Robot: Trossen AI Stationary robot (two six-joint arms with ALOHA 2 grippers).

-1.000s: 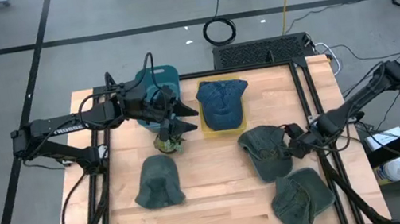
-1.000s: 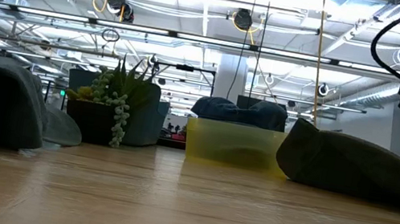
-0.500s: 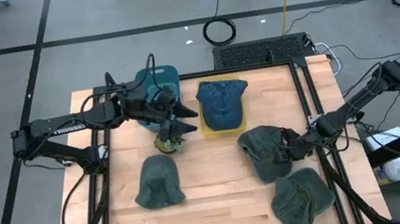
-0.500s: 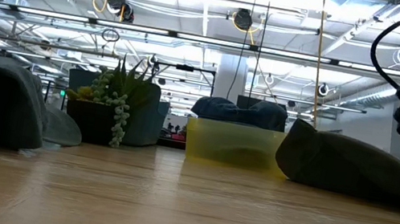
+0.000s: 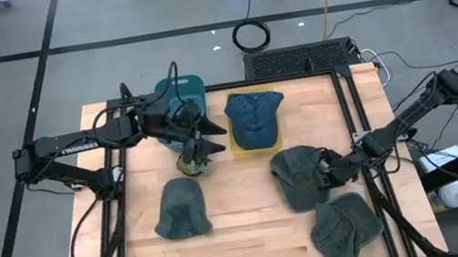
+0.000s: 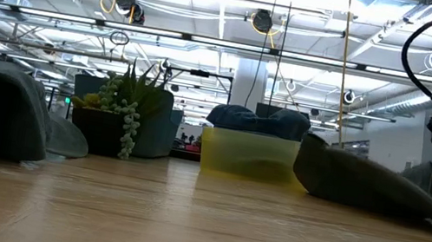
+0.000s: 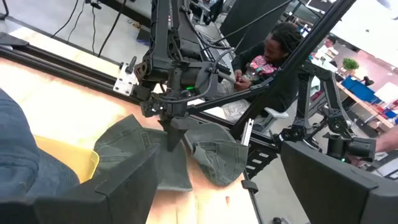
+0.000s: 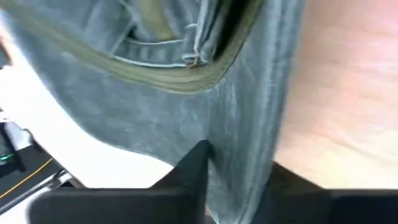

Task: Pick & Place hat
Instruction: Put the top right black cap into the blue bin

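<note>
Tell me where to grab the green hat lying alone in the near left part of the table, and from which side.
Pinch the raised crown of the green hat from straight above. It lies domed and slumped on the table, with clear space around it. The left hand waits nearest, above the plant.

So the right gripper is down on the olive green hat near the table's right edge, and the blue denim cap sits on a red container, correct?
Not quite: the container under the blue denim cap is yellow, not red, as the high view shows. The rest holds: the right gripper is down on the olive green hat near the table's right edge.
</note>
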